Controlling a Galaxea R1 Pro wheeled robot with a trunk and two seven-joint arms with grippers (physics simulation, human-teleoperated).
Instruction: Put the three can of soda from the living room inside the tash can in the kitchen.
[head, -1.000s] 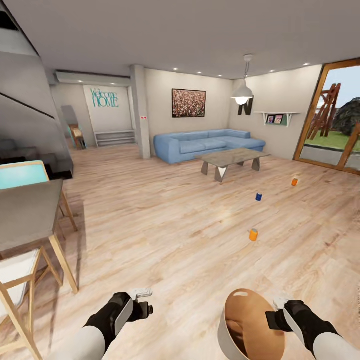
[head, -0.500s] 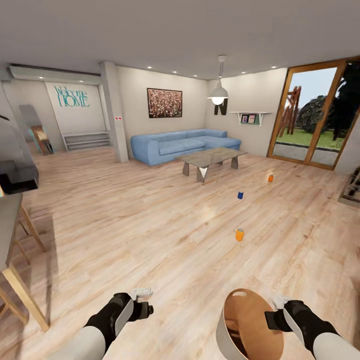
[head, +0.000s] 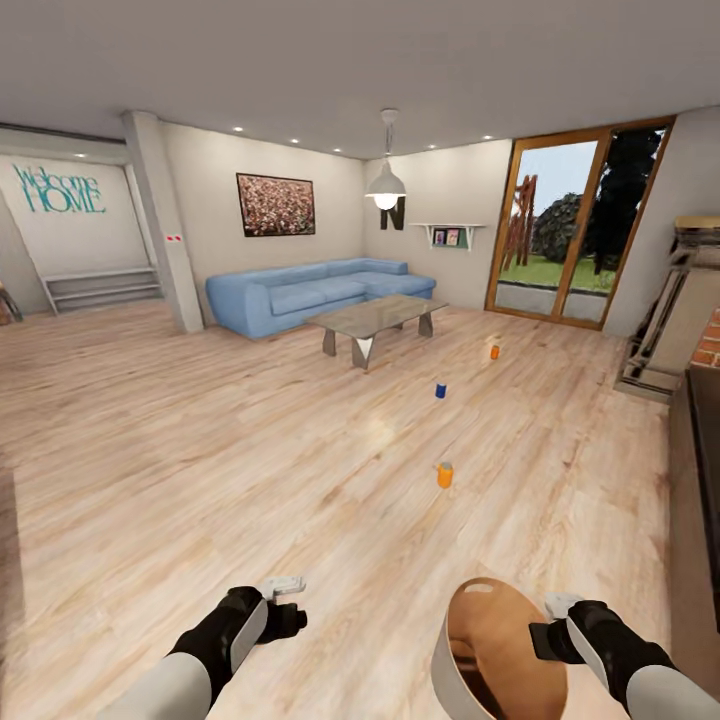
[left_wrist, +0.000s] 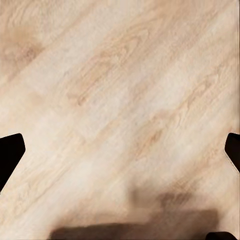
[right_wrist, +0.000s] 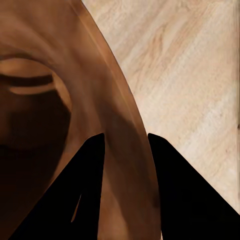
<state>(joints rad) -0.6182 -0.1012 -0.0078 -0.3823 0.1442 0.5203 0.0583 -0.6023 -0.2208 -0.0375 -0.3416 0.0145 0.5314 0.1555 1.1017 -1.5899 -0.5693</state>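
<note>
On the living room's plank floor (head: 250, 450) the right gripper (head: 549, 622) pinches the tash can (head: 480, 650) by its rim, the empty left gripper (head: 285, 598) gapes wide, and three soda cans, orange (head: 445, 475), blue (head: 440, 390) and reddish-orange (head: 494, 351), stand well apart ahead.

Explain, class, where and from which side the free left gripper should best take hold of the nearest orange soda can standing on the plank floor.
Probably the nearest orange soda can is best gripped around its curved side wall, mid-height, approached from above and from the robot's side. It stands upright and alone on the plank floor, so fingers fit either side. The left gripper looks open; the right gripper holds the brown-lined grey bucket.
</note>
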